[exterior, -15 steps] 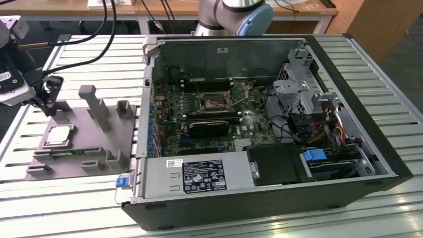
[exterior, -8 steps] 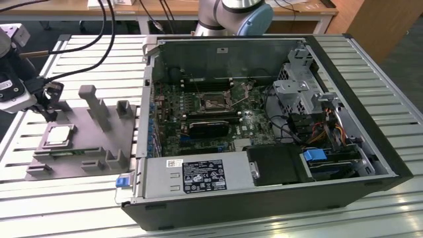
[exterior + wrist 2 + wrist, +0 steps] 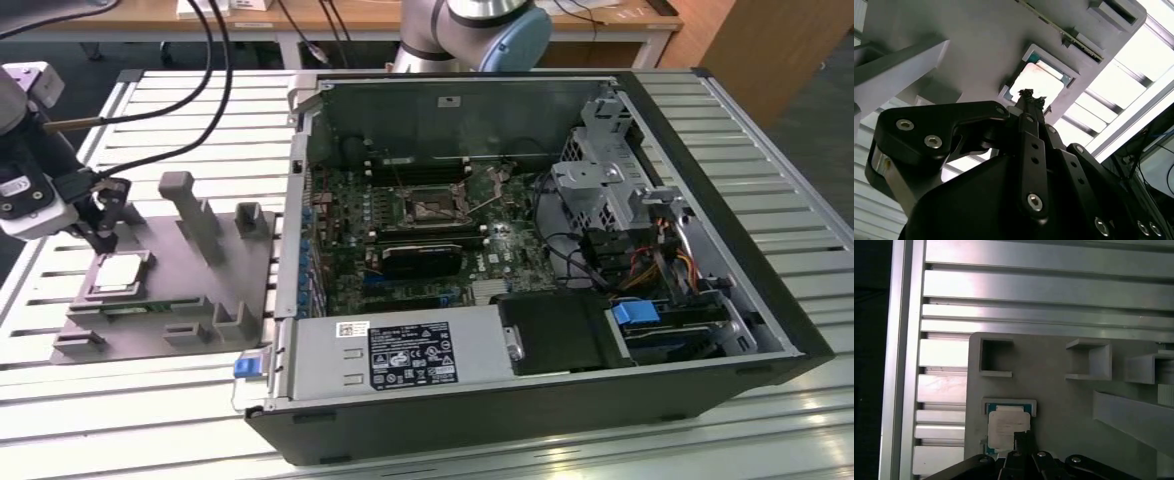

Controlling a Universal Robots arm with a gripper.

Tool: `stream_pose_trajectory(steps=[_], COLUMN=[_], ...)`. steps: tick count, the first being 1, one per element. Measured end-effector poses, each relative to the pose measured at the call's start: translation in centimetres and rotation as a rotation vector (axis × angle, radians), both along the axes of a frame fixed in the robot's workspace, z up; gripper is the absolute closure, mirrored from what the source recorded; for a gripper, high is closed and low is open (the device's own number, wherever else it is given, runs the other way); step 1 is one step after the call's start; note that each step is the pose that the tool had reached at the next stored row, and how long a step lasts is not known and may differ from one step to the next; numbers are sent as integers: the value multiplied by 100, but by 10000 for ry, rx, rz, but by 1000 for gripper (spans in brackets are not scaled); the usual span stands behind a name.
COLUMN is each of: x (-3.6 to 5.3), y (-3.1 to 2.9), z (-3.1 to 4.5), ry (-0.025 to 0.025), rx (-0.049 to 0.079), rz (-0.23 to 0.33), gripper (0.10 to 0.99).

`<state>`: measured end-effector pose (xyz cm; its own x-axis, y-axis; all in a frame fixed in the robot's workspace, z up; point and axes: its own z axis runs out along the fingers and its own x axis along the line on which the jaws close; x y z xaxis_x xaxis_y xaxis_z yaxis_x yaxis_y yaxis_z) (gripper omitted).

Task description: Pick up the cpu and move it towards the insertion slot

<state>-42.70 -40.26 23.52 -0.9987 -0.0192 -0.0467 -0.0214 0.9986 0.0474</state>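
Clearance round the cpu [image 3: 118,272] on the tight side: lying flat in a shallow framed pocket on the grey fixture plate [image 3: 180,285], pale rim hugged by the pocket's low walls, silvery top open from above. Gripper [image 3: 104,240] hanging right over the chip's edge farther from the exterior camera. In the second wrist view, gripper [image 3: 1032,96] tips drawn together into one narrow point, pinching nothing. Touching the chip or just above it? Can't tell tbh. Same story in the first wrist view: dark tip of the gripper [image 3: 1021,436] overlapping one edge of the cpu [image 3: 1006,422].

Tall grey posts [image 3: 200,215] standing on the plate just beside the pocket, toward the exterior view's right, cramping sideways room there. Past those, side wall of the open computer case [image 3: 534,410], just beside the plate's edge. Inside it, insertion slot [image 3: 434,205] well apart from the chip, flat on the motherboard, shiny frame round a dark centre, open from above. Black heatsink block [image 3: 416,262] just beside the slot, on the side nearer the exterior camera.

Underneath everything: slatted aluminium table [image 3: 761,430], ridged and shiny, with the plate near its edge on the exterior view's left. Table's edge rail [image 3: 901,365] with darkness beyond it in the first wrist view. Black cables [image 3: 214,60] looping through the air to the gripper. Robot base [image 3: 474,25] behind the case, wooden benches [image 3: 347,10] further back.
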Motion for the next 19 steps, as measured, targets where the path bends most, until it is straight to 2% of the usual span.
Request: stream_pose_trajectory(steps=[19], x=[-105], y=[-47], z=[-327], ry=[-1], rx=[0], rz=[-1], gripper=[984])
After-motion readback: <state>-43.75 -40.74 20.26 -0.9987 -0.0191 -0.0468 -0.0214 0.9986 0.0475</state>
